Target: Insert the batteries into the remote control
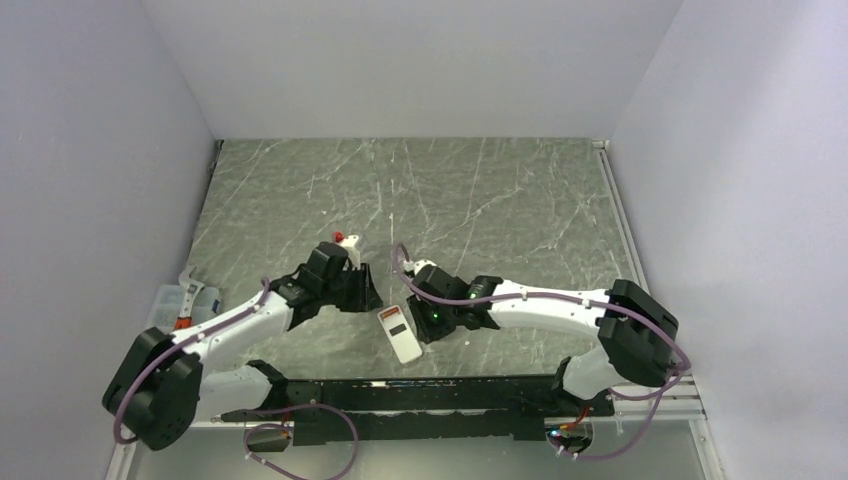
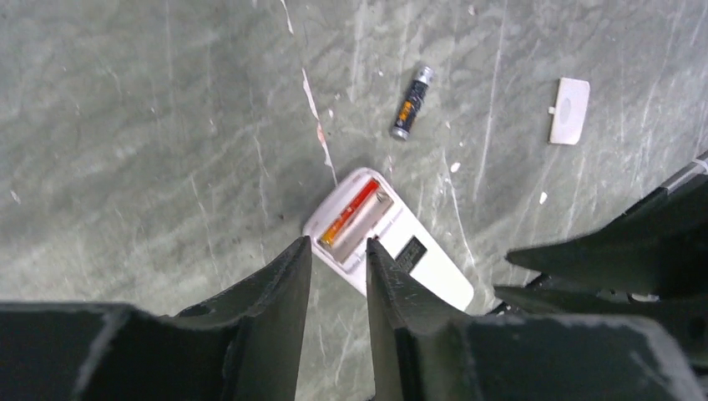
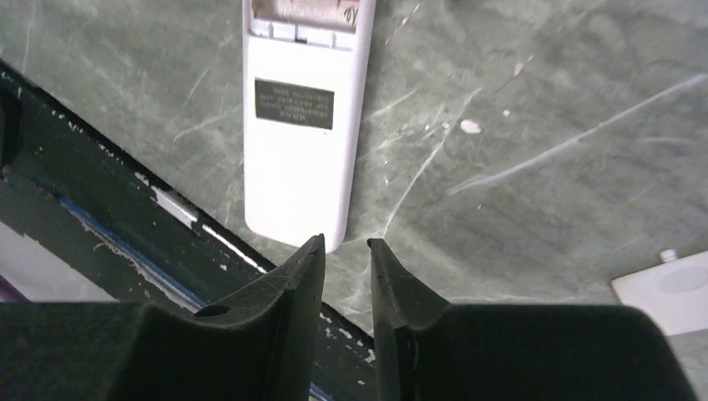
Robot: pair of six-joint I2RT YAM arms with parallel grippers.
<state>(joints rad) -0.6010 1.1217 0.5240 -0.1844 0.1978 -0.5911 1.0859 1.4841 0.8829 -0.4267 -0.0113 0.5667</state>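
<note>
Remote control (image 2: 434, 271), a flat white plastic rectangle, lies back-up; its open battery bay (image 2: 355, 177) holds one red-and-orange cylindrical battery (image 2: 367, 221). A dark grey battery (image 2: 412, 102) lies near that end. Left claw (image 2: 338, 244) and right claw (image 3: 346, 241) hover above it, narrowly parted, empty.

Grey-green desk (image 1: 520, 190), marbled with thin white veins and pale flecks. White back on the remote control (image 2: 438, 276), black rectangular label (image 3: 294, 103) with faint grey print; in its open bay a red-to-orange battery beside a pale empty slot. Dark battery (image 2: 411, 103), black with an orange mark and silver ends. Plain white plastic square (image 2: 569, 110). Matte black left gripper (image 2: 338, 244) and right gripper (image 3: 345, 241), flecked whitish; white arms (image 1: 545, 305), black joints (image 1: 640, 340), purple cables (image 1: 128, 405).
</note>
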